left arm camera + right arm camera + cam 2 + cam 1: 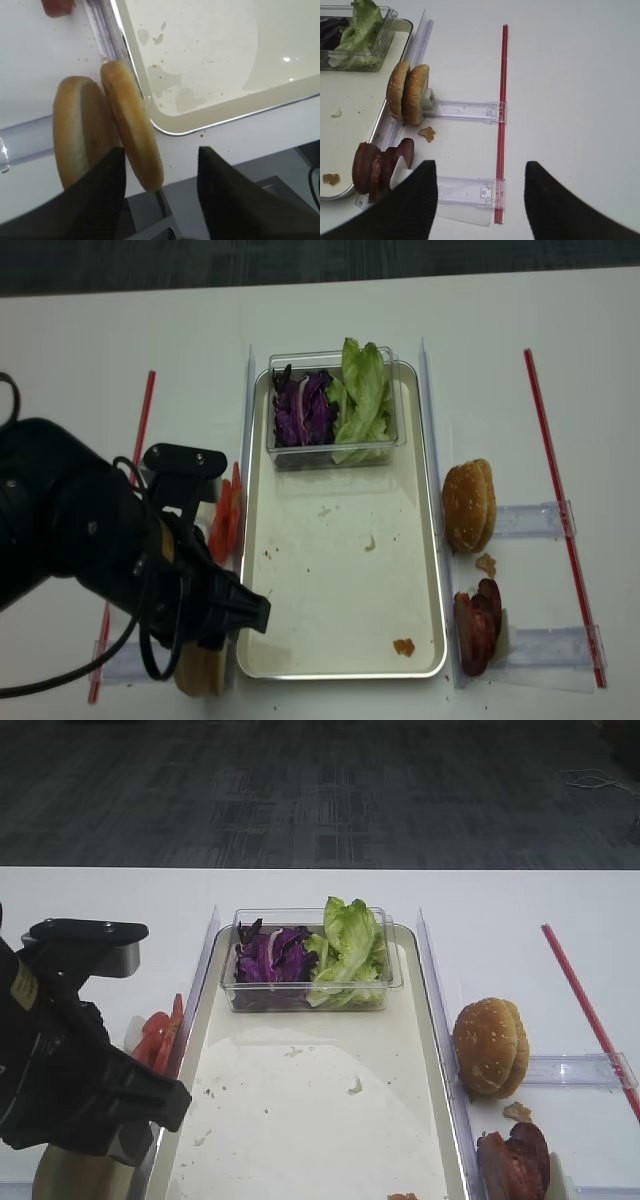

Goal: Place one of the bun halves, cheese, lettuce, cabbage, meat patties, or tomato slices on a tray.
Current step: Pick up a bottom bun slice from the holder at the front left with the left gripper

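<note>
The left gripper (160, 190) hangs over the bun halves (131, 130), two pale discs standing on edge just outside the tray's near left corner. The right-hand disc pokes into the gap between the two dark fingers (100, 195); whether either finger touches it cannot be told. A small yellow label sits on the left arm in the high view, its writing too small to read.

The right gripper (480, 200) stands partly open, holding nothing, above bare table beside a red strip (501, 120).

The tray (300, 640), the largest thing, lies at the centre of the table, long and off-white with a silvery rim, dotted with crumbs and smears. At its 12 o'clock end sits a clear plastic box (335, 452) holding the cabbage (300, 410) on the left and the lettuce (365, 395) on the right. At 3 o'clock of the tray, outside its rim, the sesame bun tops (468, 505) stand on edge. At 5 o'clock, the meat patties (478, 625) lean together on edge. At 9 o'clock, just outside the rim, the tomato slices (225, 520) stand stacked. The bun halves are at 7 o'clock.
</note>
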